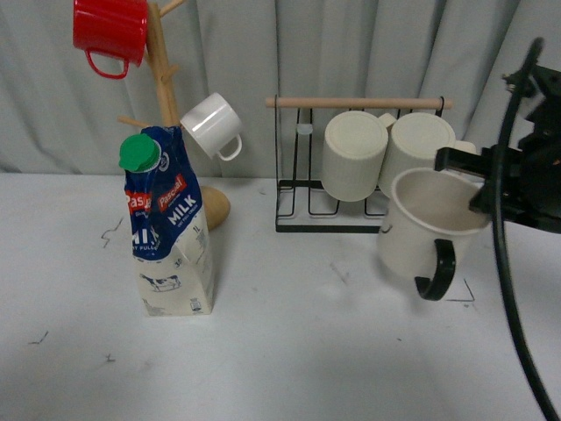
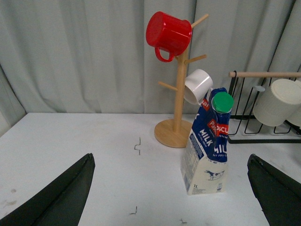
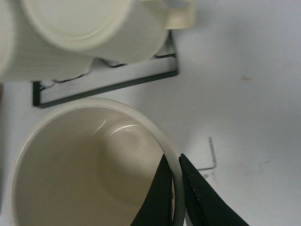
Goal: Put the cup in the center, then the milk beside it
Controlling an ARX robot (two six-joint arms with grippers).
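Right gripper (image 3: pixel 175 165) clamps the cup (image 1: pixel 421 230) by its rim, one finger inside, one outside | cup hangs tilted at right, near the rack (image 1: pixel 316 228) | rigid, glazed, probably slippery and breakable: set down gently | milk (image 1: pixel 171 237) stands left, well apart

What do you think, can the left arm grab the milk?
Probably yes. Its tool is open, the milk stands upright ahead of it, and only bare table lies between.

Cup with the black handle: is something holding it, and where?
Yes. The right tool pinches the cup by its rim, one finger inside and one outside. The left tool is open and holds nothing.
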